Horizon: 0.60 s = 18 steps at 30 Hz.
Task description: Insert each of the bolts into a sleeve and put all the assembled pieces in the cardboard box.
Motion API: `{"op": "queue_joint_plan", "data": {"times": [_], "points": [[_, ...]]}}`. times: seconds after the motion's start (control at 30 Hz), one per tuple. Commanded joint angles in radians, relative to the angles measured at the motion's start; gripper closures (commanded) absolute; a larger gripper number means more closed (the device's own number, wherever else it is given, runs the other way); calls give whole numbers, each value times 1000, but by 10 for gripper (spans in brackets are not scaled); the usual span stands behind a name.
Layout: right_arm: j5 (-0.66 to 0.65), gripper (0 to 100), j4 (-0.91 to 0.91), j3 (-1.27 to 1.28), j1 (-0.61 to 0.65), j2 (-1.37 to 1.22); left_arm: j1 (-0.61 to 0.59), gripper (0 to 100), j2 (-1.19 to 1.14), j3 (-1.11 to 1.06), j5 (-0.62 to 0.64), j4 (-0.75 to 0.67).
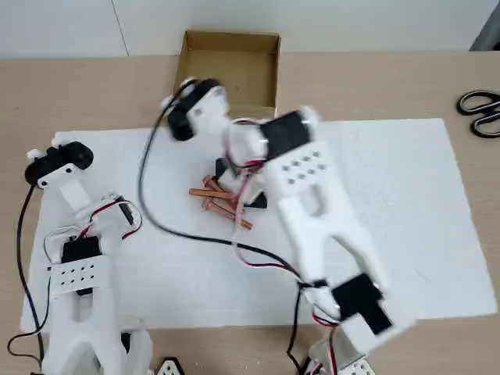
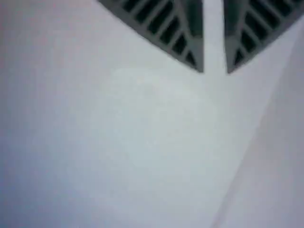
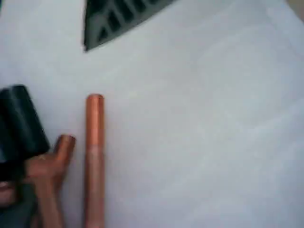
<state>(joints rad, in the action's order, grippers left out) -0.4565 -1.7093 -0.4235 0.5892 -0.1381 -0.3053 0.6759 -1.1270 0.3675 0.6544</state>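
Right claw (image 1: 226, 168) over the heap of bolts (image 1: 223, 201), no piece assembled yet

The copper bolts lie mixed with black sleeves (image 3: 21, 118) on the white mat (image 1: 406, 203) mid-surface, near the cardboard box (image 1: 234, 70), in which I see no pieces. Whether the right claw is open I cannot tell. The left claw (image 2: 213, 57) hangs well apart, nearly closed with a thin slit, holding nothing. I judge it best to take the free bolt (image 3: 94, 156) at its middle, across its length, so its neighbours are not dragged
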Motion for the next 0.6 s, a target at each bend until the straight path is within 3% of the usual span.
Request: {"op": "queue_joint_plan", "data": {"times": [0.0,0.3,0.57], "points": [[-58,873,-16,-57,33,-108,-2,977,5,2,5,-26],[-61,876,-25,-269,-7,-209,-2,977,3,2,5,-28],[15,875,-21,-273,-159,-200,-2,977,3,2,5,-28]]}}
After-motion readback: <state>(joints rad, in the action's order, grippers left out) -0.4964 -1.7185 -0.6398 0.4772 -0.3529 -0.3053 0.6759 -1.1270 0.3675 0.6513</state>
